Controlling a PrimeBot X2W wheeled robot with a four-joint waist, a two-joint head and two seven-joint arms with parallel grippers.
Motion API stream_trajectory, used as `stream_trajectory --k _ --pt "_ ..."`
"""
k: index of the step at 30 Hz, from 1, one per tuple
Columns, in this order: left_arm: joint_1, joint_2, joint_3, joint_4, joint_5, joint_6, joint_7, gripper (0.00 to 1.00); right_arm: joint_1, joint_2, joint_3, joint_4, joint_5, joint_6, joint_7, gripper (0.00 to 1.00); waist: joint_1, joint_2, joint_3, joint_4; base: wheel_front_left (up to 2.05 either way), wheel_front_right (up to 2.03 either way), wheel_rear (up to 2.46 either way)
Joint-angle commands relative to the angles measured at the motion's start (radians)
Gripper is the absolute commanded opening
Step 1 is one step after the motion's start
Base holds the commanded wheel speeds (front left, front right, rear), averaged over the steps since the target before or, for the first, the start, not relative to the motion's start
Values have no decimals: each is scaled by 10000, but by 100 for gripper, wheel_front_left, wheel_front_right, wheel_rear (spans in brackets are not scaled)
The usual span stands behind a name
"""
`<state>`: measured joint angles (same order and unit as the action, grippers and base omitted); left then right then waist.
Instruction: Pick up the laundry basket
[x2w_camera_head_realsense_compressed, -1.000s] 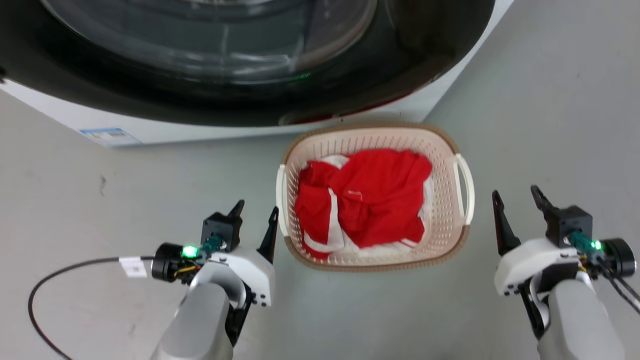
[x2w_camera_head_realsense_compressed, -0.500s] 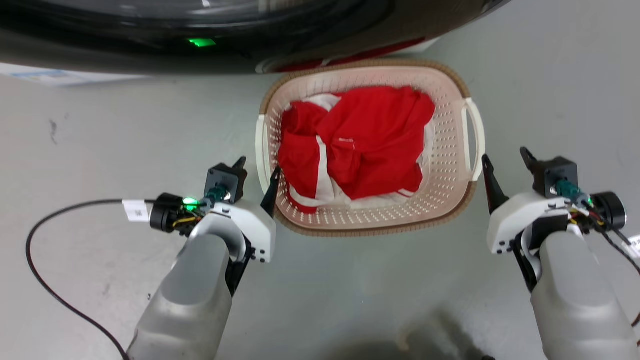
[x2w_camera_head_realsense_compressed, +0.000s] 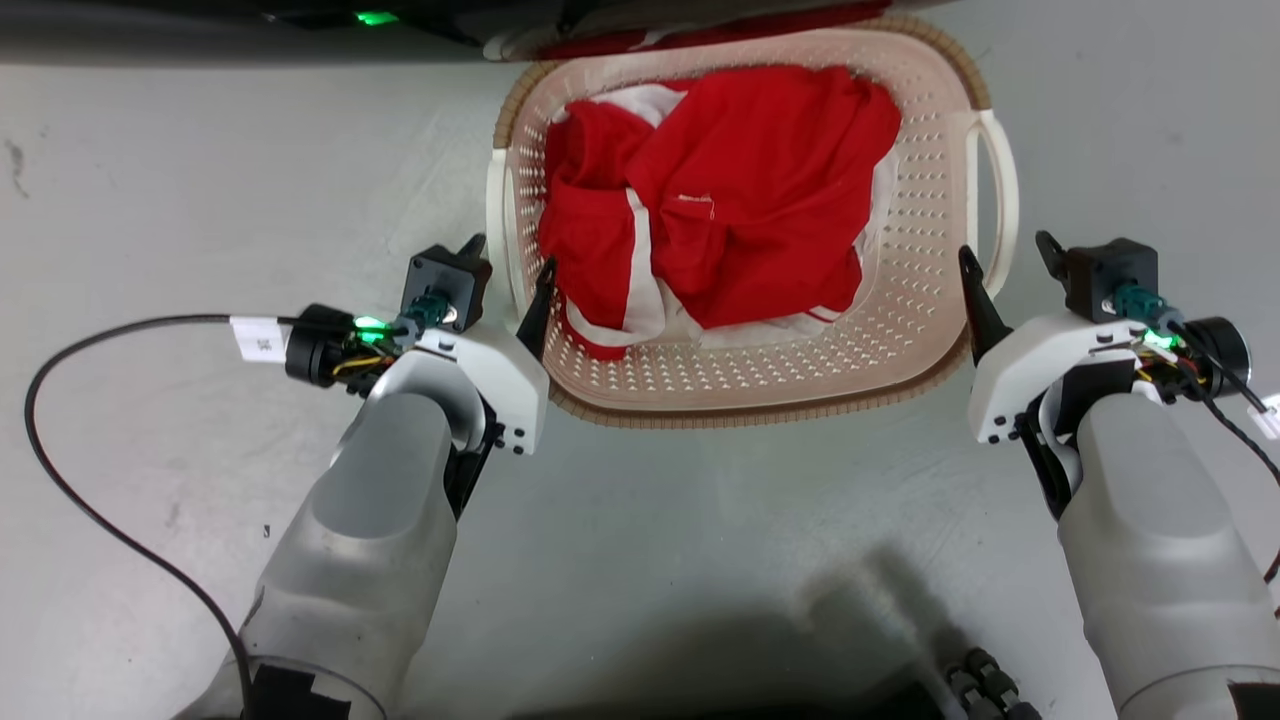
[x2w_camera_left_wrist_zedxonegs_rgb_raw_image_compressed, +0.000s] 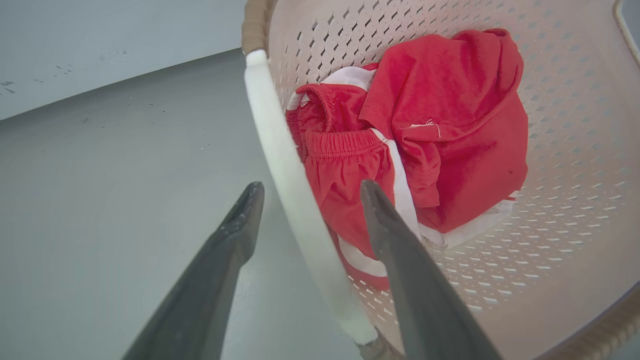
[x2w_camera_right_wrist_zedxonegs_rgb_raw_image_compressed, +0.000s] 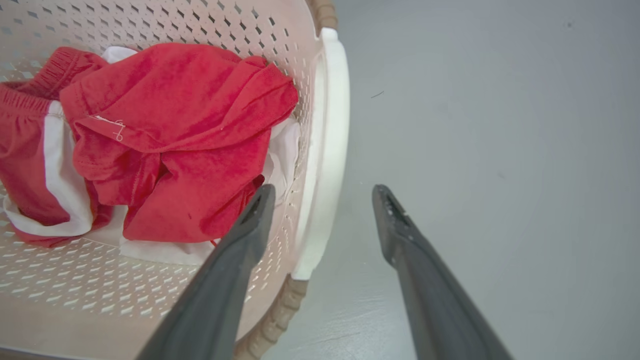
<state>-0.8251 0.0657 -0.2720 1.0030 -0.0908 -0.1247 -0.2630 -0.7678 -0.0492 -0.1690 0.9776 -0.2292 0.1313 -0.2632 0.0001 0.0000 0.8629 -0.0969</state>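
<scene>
laundry basket (x2w_camera_head_realsense_compressed: 930, 330) sitting on floor (x2w_camera_head_realsense_compressed: 700, 550) before washer (x2w_camera_head_realsense_compressed: 200, 25) | clothes (x2w_camera_head_realsense_compressed: 740, 200) lying in basket | left gripper (x2w_camera_head_realsense_compressed: 511, 251) straddling left handle (x2w_camera_left_wrist_zedxonegs_rgb_raw_image_compressed: 285, 165) | right gripper (x2w_camera_head_realsense_compressed: 1003, 244) straddling right handle (x2w_camera_right_wrist_zedxonegs_rgb_raw_image_compressed: 327, 150)

Crumpled red-and-white clothes (x2w_camera_head_realsense_compressed: 720, 190) lie near a dark washer front (x2w_camera_head_realsense_compressed: 150, 30) on the grey floor (x2w_camera_head_realsense_compressed: 700, 560).

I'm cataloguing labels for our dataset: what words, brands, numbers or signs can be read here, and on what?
No text is legible.
Too small to read: dark marks on the white tag on the left arm's cable.
Too blurred to read: the white tag by the right arm's cables.
No print visible: the laundry basket, the red clothes.
</scene>
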Motion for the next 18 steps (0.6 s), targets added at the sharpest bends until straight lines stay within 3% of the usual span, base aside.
stream_trajectory --k 1,15,16,17,18 --pt "-184 44 -37 38 64 -38 -28 100 -231 -20 31 82 22 -10 -25 100 -1 0 175 6 0 0 0" --pt "-689 18 -412 452 -37 -50 -28 100 -615 -20 522 522 416 -9 -25 100 -1 0 636 -66 0 0 0" --pt "-712 19 -458 479 -37 -52 -28 48 -634 -20 573 547 460 -10 -25 100 -1 0 655 -69 0 0 0" --pt "-737 28 -501 505 -19 -50 -28 5 -661 -20 616 545 496 -10 -25 49 -1 0 671 -73 0 0 0" --pt "-760 29 -532 533 -32 -47 -28 0 -679 -20 649 528 519 -9 -25 19 -1 0 684 -75 0 0 0"
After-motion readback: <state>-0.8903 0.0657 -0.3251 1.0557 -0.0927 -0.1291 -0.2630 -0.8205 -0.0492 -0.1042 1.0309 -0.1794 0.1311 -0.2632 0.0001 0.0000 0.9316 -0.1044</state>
